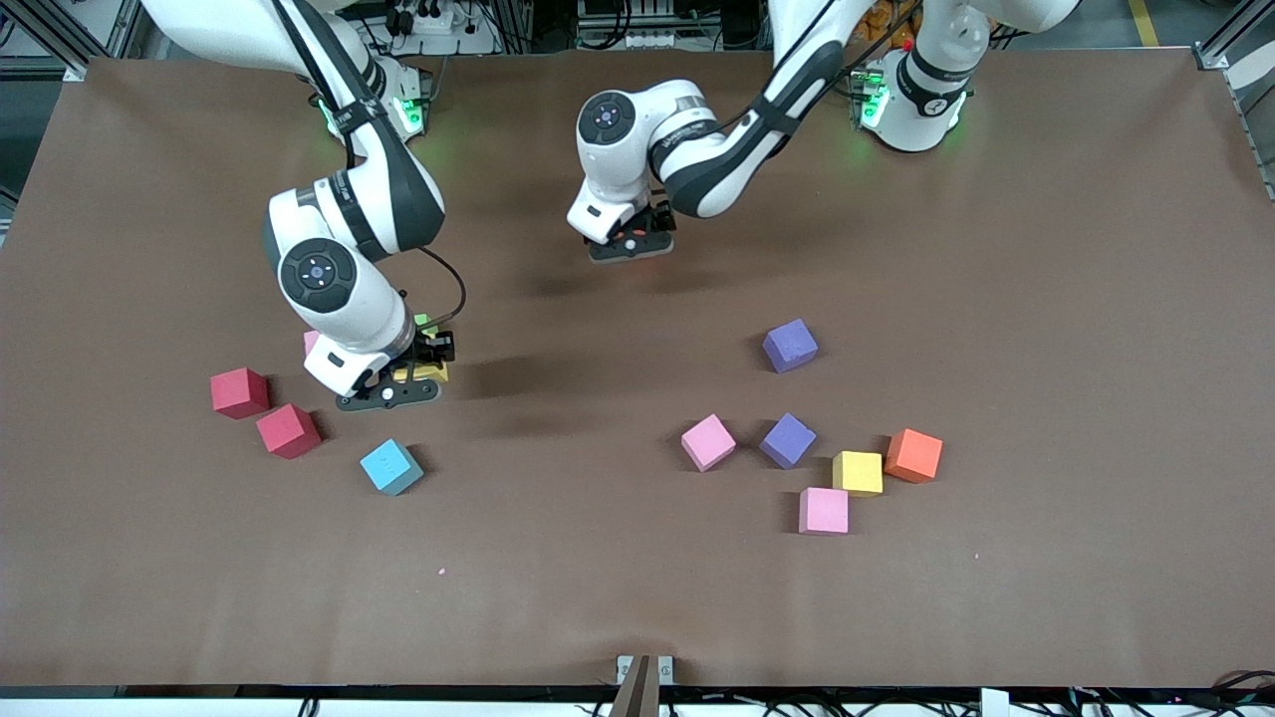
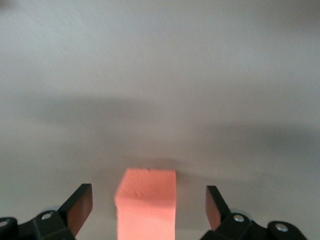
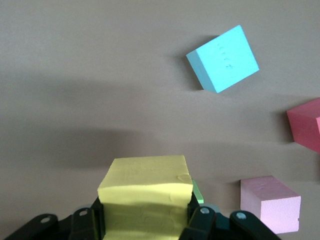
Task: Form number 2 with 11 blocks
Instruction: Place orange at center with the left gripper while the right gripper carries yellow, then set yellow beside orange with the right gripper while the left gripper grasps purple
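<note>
Orange foam sits between our left gripper's wide-open fingers, an orange block resting on the desk near its centre. Our right gripper clamps a yellow block well above the desk beside the pink and green ones; no number 2 exists yet. Next, we judge, the yellow goes down flush at the orange's 3 o'clock.

Thirteen blocks (three pink)
</note>
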